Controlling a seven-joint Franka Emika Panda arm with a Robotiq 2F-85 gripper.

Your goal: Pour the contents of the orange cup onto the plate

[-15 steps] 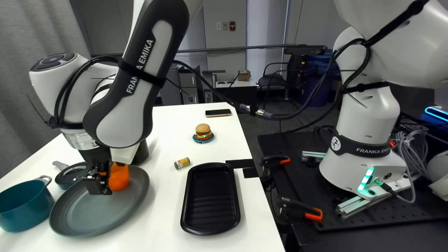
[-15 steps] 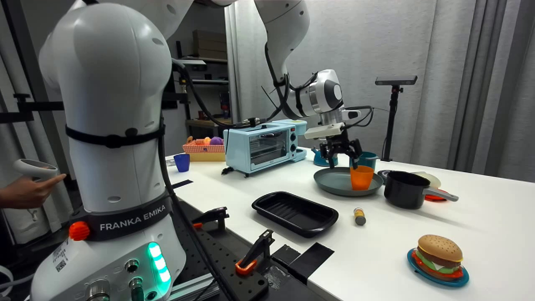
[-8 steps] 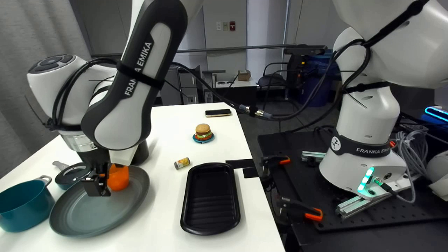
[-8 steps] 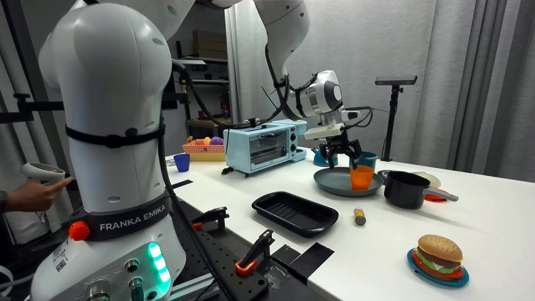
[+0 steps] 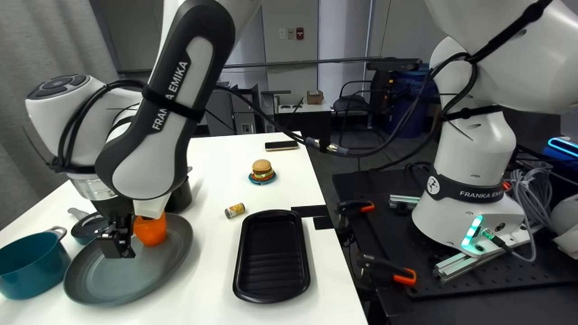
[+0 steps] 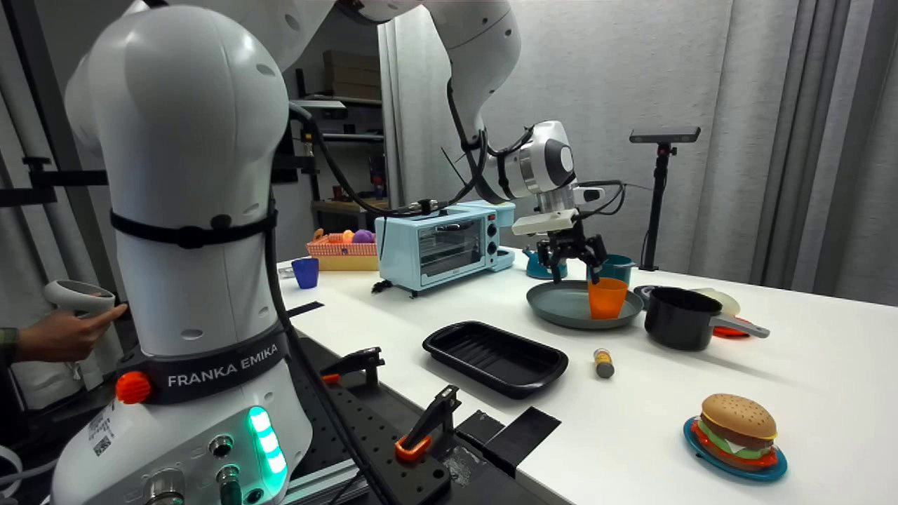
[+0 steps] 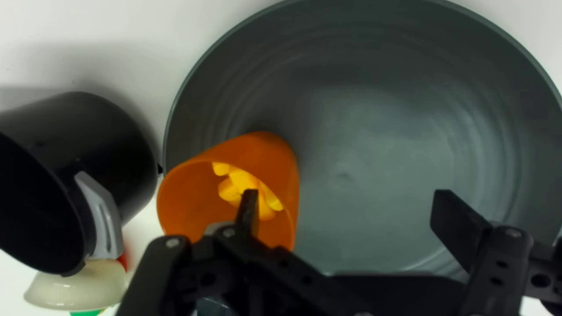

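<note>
Contents (image 7: pixel 239 179) (stubby, yellow) are held inside the orange cup (image 7: pixel 274 164), upright on the plate (image 7: pixel 373 131); the gripper (image 7: pixel 346 196) is spread wide — one finger (image 7: pixel 249 208) seen at the cup's mouth.

The tool (image 7: pixel 346 199) covers part of the orange cup (image 7: pixel 279 170) and of the yellow-orange pieces (image 7: pixel 239 180) inside; their count cannot be told. It also hides one edge of the plate (image 7: pixel 382 145), whose rim runs out of the wrist view. The black pot (image 7: pixel 107 131) is cut off there too; in an exterior view the arm (image 5: pixel 174 117) hides much of it. Between the plate and the edge of the tabletop (image 5: pixel 210 289), the small cylinder (image 5: pixel 235 210) carries print too small to read.
</note>
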